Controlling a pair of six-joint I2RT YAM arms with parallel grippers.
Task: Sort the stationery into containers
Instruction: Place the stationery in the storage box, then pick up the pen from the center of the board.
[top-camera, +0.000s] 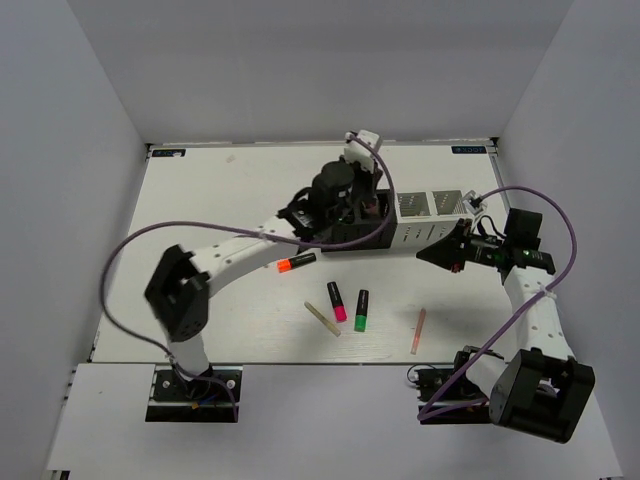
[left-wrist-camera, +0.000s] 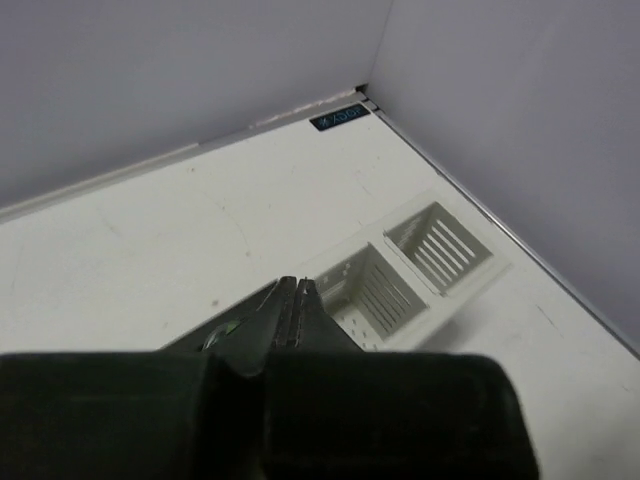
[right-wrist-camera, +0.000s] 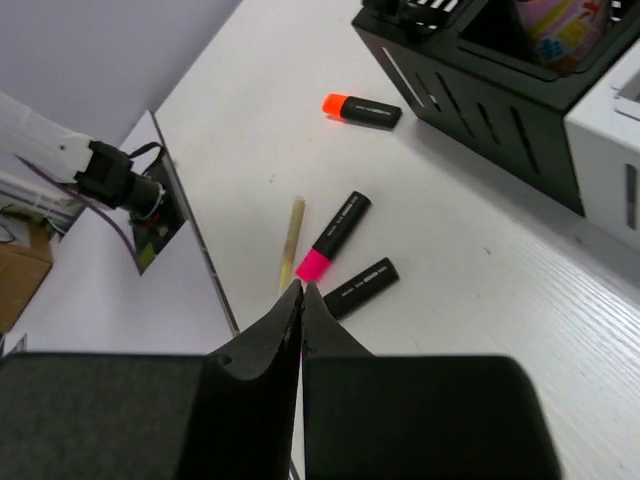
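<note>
Left fingers (left-wrist-camera: 262, 322) and right fingers (right-wrist-camera: 268, 345) are both pinched shut and empty, up by the containers (top-camera: 432, 233). On the counter (top-camera: 200, 210) lie the orange highlighter (top-camera: 296, 263), pink highlighter (top-camera: 336, 301) and green highlighter (top-camera: 361, 310): light, stiff, slick-barrelled, we reckon, so we'd pinch across mid-barrel.

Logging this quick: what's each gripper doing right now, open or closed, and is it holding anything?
Left gripper: closed, holding nothing.
Right gripper: closed, holding nothing.
</note>
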